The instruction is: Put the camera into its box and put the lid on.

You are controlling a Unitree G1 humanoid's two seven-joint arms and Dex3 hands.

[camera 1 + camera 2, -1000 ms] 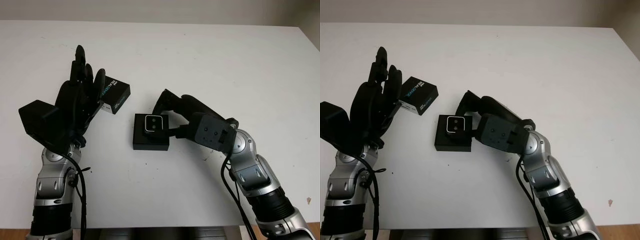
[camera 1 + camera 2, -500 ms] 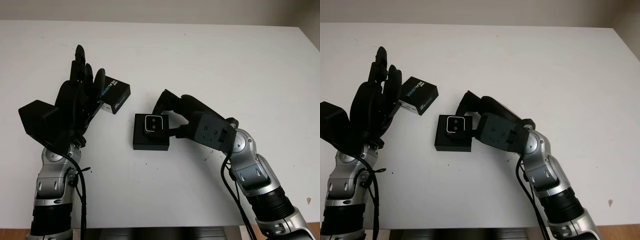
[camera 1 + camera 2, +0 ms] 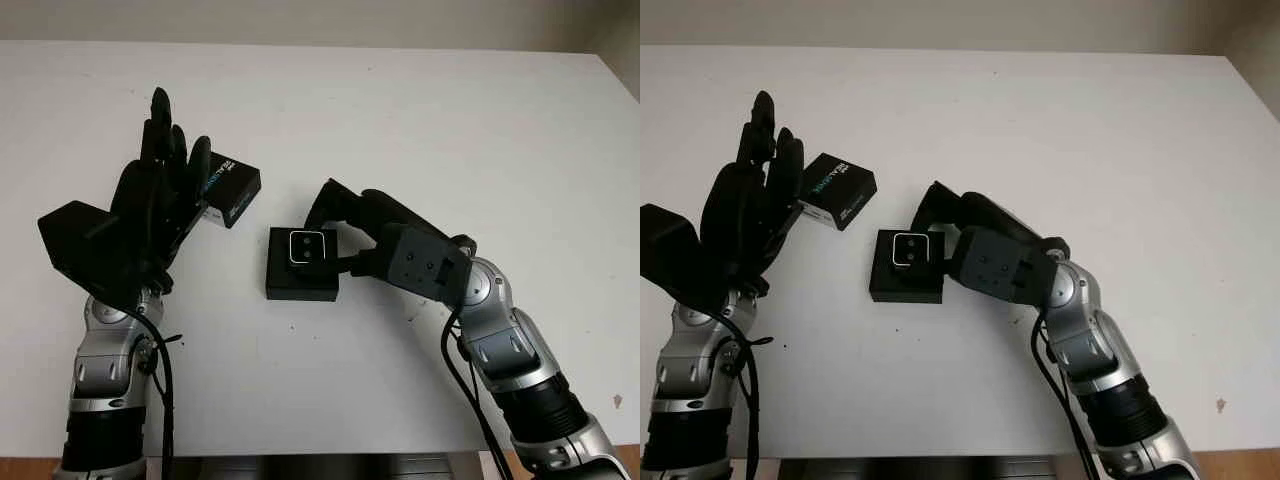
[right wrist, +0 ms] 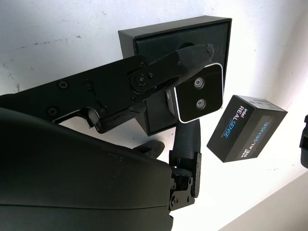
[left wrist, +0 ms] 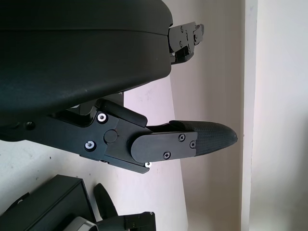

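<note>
- Right robot hand [image 3: 335, 225] grips the camera [image 3: 306, 247] over the open box [image 3: 301, 266], frame centre.
- Lid [image 3: 229, 189] lies upper left on the desk [image 3: 450, 120], just beside the released left robot hand [image 3: 160, 190].

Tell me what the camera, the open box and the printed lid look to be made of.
Camera: held over the box by the right hand; glossy dark front in a pale silvery rim, likely glass or plastic in metal. Box: matte black with crisp square walls, probably rigid card. Lid: smooth black with printed lettering, probably coated card; it lies beside the open left hand.
</note>
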